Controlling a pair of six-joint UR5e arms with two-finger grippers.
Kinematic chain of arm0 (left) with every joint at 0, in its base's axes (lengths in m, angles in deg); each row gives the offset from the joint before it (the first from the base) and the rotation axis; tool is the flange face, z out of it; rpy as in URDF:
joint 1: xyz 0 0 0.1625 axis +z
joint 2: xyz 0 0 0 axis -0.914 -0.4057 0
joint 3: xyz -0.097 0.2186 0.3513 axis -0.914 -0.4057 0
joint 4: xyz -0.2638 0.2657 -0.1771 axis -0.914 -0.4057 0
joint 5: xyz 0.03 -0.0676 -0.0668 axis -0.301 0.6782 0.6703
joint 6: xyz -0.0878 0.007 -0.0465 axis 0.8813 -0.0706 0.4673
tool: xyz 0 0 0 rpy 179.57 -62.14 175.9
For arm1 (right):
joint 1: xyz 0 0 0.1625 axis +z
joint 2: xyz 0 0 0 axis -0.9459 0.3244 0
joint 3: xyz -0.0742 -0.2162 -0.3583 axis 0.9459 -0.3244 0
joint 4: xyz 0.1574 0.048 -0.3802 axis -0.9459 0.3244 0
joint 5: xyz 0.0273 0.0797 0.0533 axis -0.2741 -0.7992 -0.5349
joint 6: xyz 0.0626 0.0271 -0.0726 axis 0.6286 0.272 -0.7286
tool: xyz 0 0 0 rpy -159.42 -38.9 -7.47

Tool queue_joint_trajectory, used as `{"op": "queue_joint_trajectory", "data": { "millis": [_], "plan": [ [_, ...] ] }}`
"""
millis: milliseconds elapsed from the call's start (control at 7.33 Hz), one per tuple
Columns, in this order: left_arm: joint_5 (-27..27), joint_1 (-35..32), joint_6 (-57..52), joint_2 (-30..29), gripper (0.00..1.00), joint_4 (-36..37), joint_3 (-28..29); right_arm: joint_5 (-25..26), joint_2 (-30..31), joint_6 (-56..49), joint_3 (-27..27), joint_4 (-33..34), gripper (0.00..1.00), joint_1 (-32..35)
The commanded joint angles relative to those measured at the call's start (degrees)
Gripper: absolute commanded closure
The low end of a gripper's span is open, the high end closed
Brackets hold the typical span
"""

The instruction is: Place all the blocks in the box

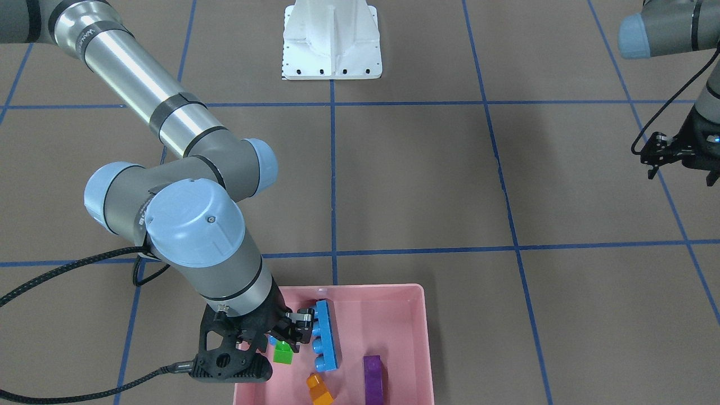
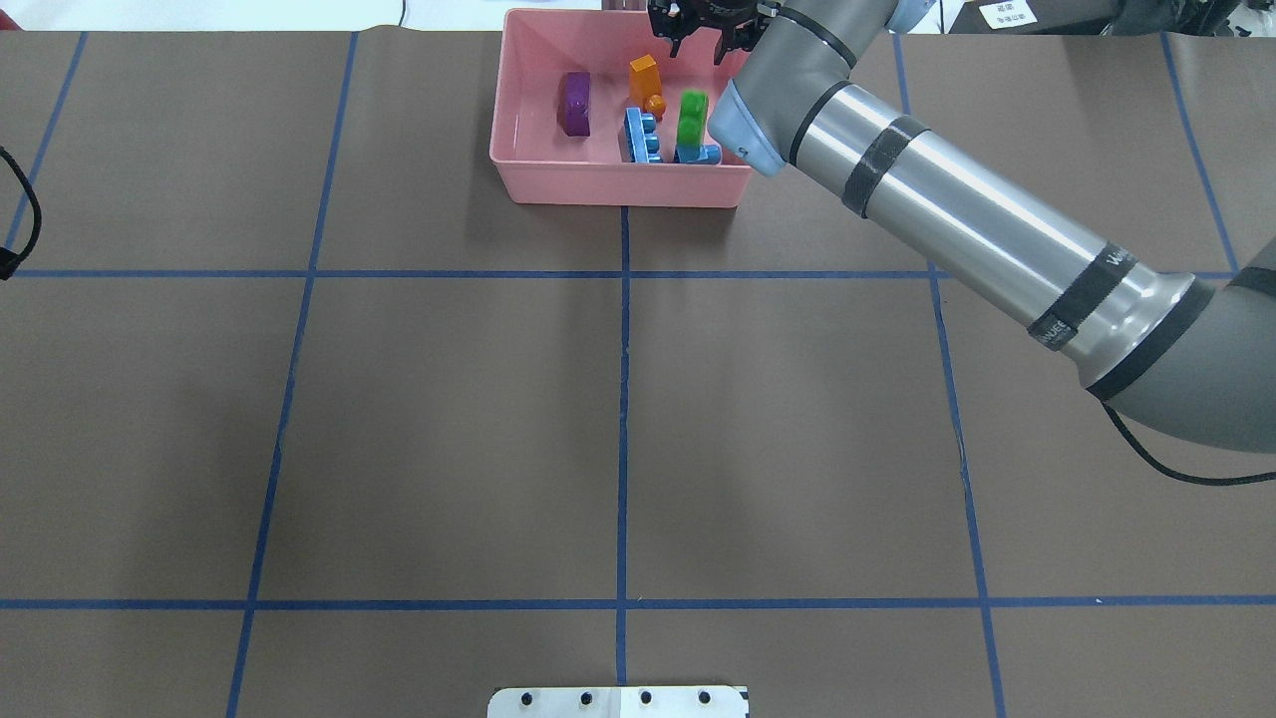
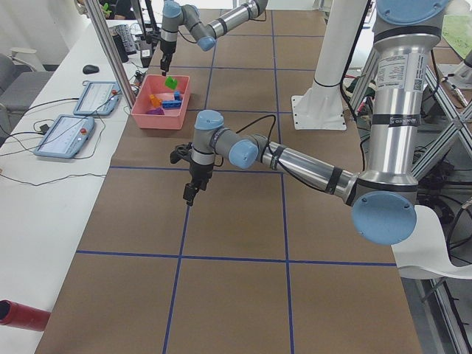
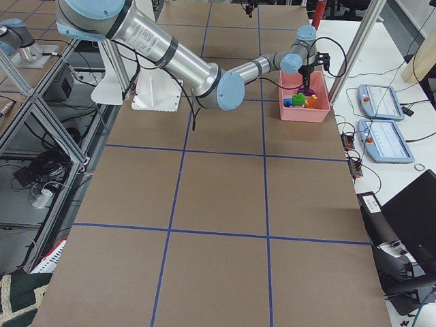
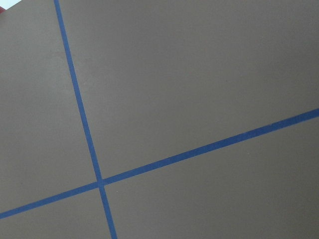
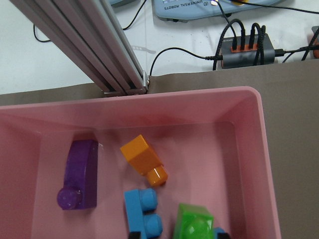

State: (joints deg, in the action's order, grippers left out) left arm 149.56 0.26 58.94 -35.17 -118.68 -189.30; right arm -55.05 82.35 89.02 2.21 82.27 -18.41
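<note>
The words "UNIVERSAL ROBOTS" could be read on a teach pendant (image 6: pixel 189 6) lying past the far edge of the bench. The lettering on the right arm's silver tube was too partial to make out.

The right gripper (image 2: pixel 696 40) hung over the pink box (image 2: pixel 618 194), its fingers partly open and gripping nothing. The green brick (image 2: pixel 692 118) was just below them. The box sat at the middle of the bench's far edge, opposite the robot base (image 1: pixel 332 39).

The other four bricks were inside it. The green one was by the small blue brick (image 2: pixel 702 154), though whether it sat on it, leaned against it or was in the air above it could not be told. The long blue brick (image 2: pixel 643 138) lay on its side just beside the small one. The orange brick (image 2: pixel 646 80) and the purple brick (image 2: pixel 574 103) lay further over.

The left gripper (image 1: pixel 682 174) hovered over bare bench near the left end, above crossing blue tape lines (image 5: pixel 99 181). Its fingers were apart and held nothing.
</note>
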Motion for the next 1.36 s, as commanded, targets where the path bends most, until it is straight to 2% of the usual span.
{"op": "queue_joint_trajectory", "data": {
  "millis": [0, 136, 273, 409, 545, 682, 818, 955, 1091, 1227],
  "plan": [
    [0.0, -2.2, -1.7, 1.4, 0.00, -0.1, 0.4, -1.7, -1.1, -0.5, 1.8, 0.7, 0.00, 1.6],
    [0.0, -2.9, -1.3, 1.5, 0.00, 0.0, 0.7, -4.3, -1.0, -0.9, 5.4, 6.6, 0.00, 3.7],
    [0.6, -5.1, -1.6, 2.4, 0.00, -0.1, 0.6, -9.0, -0.4, -6.3, 10.4, 14.6, 0.00, 7.2],
    [1.8, -5.8, -1.9, 2.6, 0.00, -0.2, 0.7, -12.7, 2.2, -15.4, 17.1, 22.8, 0.00, 10.4],
    [2.8, -6.4, -1.9, 2.6, 0.00, -0.3, 0.7, -12.9, 7.7, -21.3, 25.2, 27.3, 0.00, 12.0],
    [3.0, -7.7, -2.0, 2.7, 0.00, -0.3, 0.6, -16.2, 12.9, -27.2, 28.2, 27.9, 0.00, 15.9],
    [6.4, -9.2, -1.9, 3.2, 0.00, -0.2, 1.3, -22.0, 18.6, -34.6, 29.6, 27.9, 0.00, 20.9],
    [9.4, -11.4, -1.9, 3.9, 0.00, -0.2, 1.6, -24.2, 29.1, -44.3, 34.5, 27.3, 0.00, 23.8],
    [12.2, -12.8, -1.9, 5.0, 0.00, -0.2, 1.6, -23.8, 38.0, -56.0, 37.0, 27.1, 0.00, 26.2],
    [13.5, -14.3, -1.9, 6.1, 0.00, -0.2, 1.6, -23.5, 43.9, -61.9, 37.3, 27.1, 0.00, 29.6]
  ]
}}
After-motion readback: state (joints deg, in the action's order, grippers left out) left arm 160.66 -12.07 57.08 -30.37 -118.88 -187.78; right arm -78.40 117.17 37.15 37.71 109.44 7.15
